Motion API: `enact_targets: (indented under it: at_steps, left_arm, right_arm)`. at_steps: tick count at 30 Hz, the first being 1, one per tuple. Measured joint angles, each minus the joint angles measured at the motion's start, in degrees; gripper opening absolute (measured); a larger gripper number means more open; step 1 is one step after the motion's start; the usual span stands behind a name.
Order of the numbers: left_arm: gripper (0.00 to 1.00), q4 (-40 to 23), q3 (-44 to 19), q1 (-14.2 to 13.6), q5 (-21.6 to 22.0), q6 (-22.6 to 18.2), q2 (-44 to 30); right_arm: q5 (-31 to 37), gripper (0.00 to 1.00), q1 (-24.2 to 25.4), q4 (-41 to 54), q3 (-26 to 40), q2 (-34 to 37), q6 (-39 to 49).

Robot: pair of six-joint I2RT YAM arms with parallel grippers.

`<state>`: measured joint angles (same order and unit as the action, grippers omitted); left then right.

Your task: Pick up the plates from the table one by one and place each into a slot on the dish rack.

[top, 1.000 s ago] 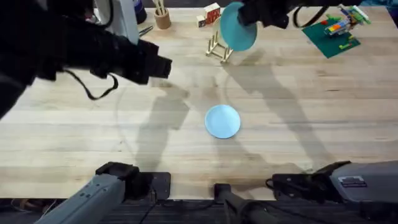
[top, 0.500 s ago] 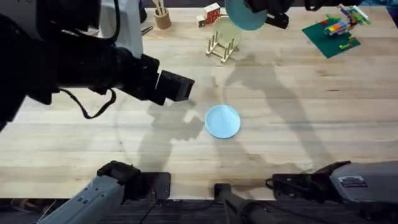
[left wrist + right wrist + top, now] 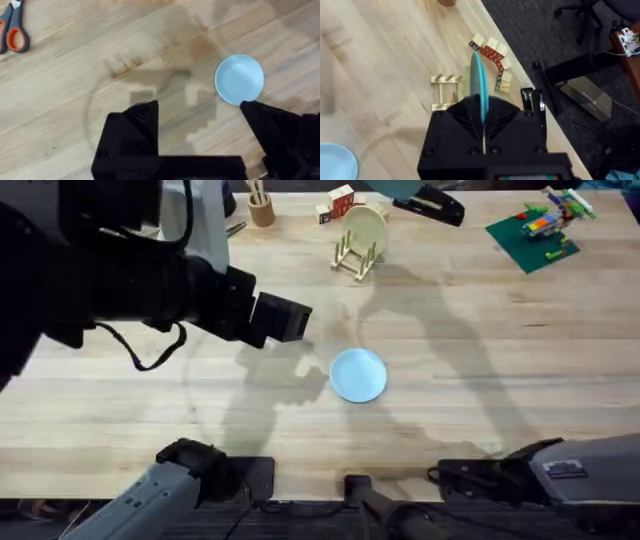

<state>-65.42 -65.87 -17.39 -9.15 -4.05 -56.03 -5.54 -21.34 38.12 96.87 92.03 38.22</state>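
Hovering over the surface (image 3: 120,410), the left gripper (image 3: 200,112) hangs open beside the pale blue plate (image 3: 358,374), which looks light, stiff and slippery, best pinched at its rim. The right gripper (image 3: 482,117) clamps the teal plate (image 3: 479,87) edgewise above the rack (image 3: 357,258).

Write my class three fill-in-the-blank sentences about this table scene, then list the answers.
1. The right hand is shut on the ____ plate.
2. The pale blue plate lies flat on the ____.
3. The dish rack already holds a ____ plate.

Missing words: teal; table; cream-yellow
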Motion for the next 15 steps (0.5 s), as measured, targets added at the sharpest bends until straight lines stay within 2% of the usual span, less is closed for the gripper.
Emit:
enact_targets:
  at_steps: [8, 15]
  left_arm:
    - [0.995, 0.0, 0.0, 0.0, 0.0, 0.0, 0.0]
    - [0.995, 0.0, 0.0, 0.0, 0.0, 0.0, 0.0]
  right_arm:
    - [0.0, 0.029, 0.0, -0.1, 6.0, 8.2, 0.4]
    - [0.0, 0.029, 0.4, -0.1, 7.6, 13.2, 0.4]
